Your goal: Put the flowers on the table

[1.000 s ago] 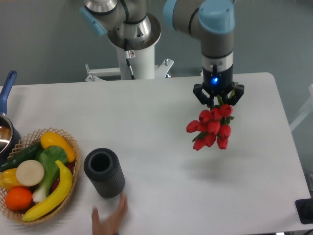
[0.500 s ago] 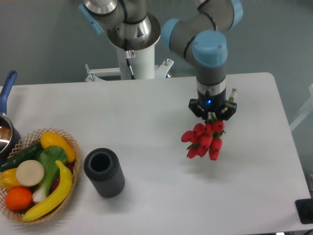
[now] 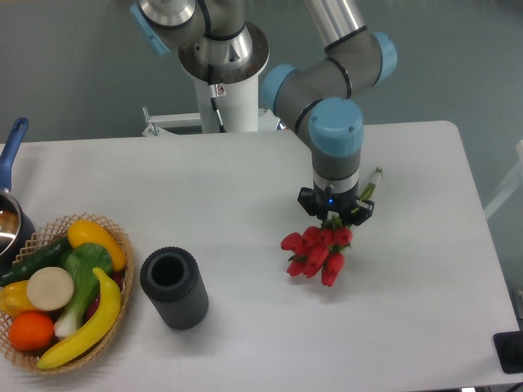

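The flowers (image 3: 314, 252) are a bunch of red tulip heads hanging just below my gripper (image 3: 334, 214), low over the white table (image 3: 245, 188) right of centre. My gripper is shut on their green stems, whose ends (image 3: 370, 181) stick out up and to the right behind it. A faint shadow lies under the heads, and I cannot tell whether they touch the tabletop.
A dark grey ribbed vase (image 3: 173, 287) stands upright at the front left. Beside it a wicker basket (image 3: 62, 292) holds fruit and vegetables. A pot with a blue handle (image 3: 10, 175) is at the left edge. The robot's base (image 3: 223, 69) stands behind the table.
My gripper has moved left and down with the flowers, bringing them close to the tabletop. A hand seen at the front edge near the vase is gone.
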Controlling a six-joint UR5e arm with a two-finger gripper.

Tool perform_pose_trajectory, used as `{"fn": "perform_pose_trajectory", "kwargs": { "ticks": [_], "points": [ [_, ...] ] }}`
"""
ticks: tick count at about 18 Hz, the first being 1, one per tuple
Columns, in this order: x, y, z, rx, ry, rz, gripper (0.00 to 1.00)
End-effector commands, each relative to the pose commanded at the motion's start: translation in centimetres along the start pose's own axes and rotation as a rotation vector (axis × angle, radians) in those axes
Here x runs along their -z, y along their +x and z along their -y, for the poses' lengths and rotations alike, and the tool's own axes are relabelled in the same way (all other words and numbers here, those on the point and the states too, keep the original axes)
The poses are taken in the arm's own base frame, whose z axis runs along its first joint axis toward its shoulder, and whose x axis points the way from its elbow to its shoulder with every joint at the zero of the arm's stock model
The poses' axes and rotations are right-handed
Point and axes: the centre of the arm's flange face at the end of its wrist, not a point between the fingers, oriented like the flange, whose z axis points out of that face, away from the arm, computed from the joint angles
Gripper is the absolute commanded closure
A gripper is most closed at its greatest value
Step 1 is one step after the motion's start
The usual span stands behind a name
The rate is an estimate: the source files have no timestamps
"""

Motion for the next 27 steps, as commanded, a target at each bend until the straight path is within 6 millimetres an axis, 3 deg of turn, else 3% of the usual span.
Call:
{"fn": "perform_pose_trajectory", "kwargs": {
  "ticks": [1,2,5,7,12,17,21,24,27],
  "points": [
    [0.4,-0.3,0.2,0.001,0.005,0.007,0.05],
    [0.7,-0.4,0.3,0.001,0.01,0.011,0.01],
    [1.4,-0.6,0.3,-0.018,0.016,0.024,0.0],
    [3.1,-1.4,0.3,-0.079,0.036,0.058,0.0],
    [7.4,-6.6,-0.8,-0.152,0.097,0.128,0.0],
    [8.9,-10.8,-5.7,-0.359,0.167,0.041,0.0],
    [12.0,-14.2,-9.3,-0.535,0.138,-0.05,0.0],
    [15.0,-15.5,-10.4,-0.573,0.124,-0.105,0.0],
    [17.7,-15.1,-10.0,-0.587,0.108,-0.083,0.0]
  ]
}}
